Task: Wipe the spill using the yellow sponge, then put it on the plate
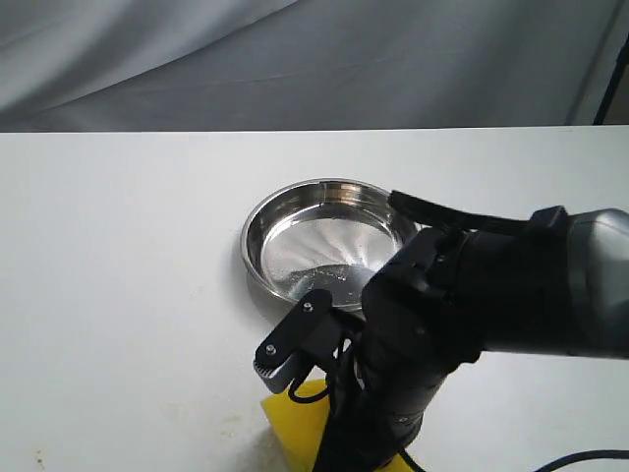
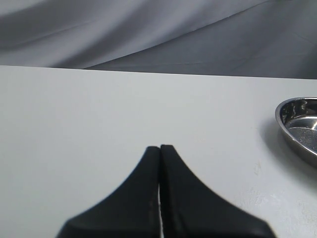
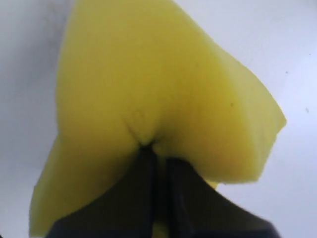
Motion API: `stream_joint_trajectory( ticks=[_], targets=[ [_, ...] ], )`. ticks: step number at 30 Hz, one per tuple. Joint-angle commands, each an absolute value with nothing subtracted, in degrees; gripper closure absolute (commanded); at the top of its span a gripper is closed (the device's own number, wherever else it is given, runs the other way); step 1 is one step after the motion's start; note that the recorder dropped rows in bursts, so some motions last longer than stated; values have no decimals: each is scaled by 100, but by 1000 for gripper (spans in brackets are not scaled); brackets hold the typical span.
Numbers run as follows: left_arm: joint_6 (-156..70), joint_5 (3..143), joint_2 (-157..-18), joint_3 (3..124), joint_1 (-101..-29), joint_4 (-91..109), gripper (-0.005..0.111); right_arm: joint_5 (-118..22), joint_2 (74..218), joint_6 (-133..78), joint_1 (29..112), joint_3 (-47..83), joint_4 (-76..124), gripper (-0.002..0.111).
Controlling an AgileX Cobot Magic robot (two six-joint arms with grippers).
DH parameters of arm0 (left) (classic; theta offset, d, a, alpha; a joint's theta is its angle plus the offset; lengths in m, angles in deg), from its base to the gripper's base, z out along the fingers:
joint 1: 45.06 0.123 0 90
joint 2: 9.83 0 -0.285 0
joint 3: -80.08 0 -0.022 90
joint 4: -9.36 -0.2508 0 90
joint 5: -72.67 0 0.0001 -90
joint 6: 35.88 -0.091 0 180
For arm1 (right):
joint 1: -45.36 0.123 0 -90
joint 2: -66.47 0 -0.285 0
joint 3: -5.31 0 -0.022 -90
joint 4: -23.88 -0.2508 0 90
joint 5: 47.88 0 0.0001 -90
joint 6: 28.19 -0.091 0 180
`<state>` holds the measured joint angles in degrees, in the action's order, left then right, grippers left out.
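My right pincer (image 3: 153, 148) is clamped narrow on the yellow sponge (image 3: 148, 89), its jaws biting deep enough to pucker the foam into a crease. In the exterior view only one yellow corner shows below the arm, low over the white table (image 1: 118, 295). I cannot tell whether it touches the surface, or which way the sponge's long side runs. The steel plate (image 1: 248, 258) sits empty just beyond the sponge, toward the back of the table, near the pincer but apart from it. The carry, as I judge it, is a short move away from the table's front edge. My left pincer (image 2: 159, 148) is closed on nothing, with the plate's rim off to one side of it. The right arm is plainly the nearer one. I find faint yellowish-brown spill marks on the table left of the sponge.
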<state>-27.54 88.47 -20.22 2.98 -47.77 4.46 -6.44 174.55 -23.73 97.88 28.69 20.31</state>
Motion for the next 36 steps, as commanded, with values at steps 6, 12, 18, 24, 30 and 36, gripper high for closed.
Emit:
stream_joint_trajectory(
  ticks=[6, 12, 18, 24, 30, 36],
  targets=[
    [-2712, 8773, -2037, 286, -4770, 415, 107, -1483, 18081, -1088, 9792, 2852, 153, 108],
    [-2712, 8773, -2037, 286, -4770, 415, 107, -1357, 18717, -822, 9792, 2121, -221, 108],
    [-2712, 8773, -2037, 286, -4770, 415, 107, -873, 19404, -757, 9802, 891, -289, 108],
    [-2712, 8773, -2037, 286, -4770, 415, 107, -538, 20059, -591, 9802, -348, -412, 108],
    [-2712, 8773, -2037, 286, -4770, 415, 107, 50, 20235, -394, 9802, -821, 293, 108],
    [-2712, 8773, -2037, 286, -4770, 415, 107, 1217, 20176, -773, 9802, -821, 1718, 108]
  ],
)
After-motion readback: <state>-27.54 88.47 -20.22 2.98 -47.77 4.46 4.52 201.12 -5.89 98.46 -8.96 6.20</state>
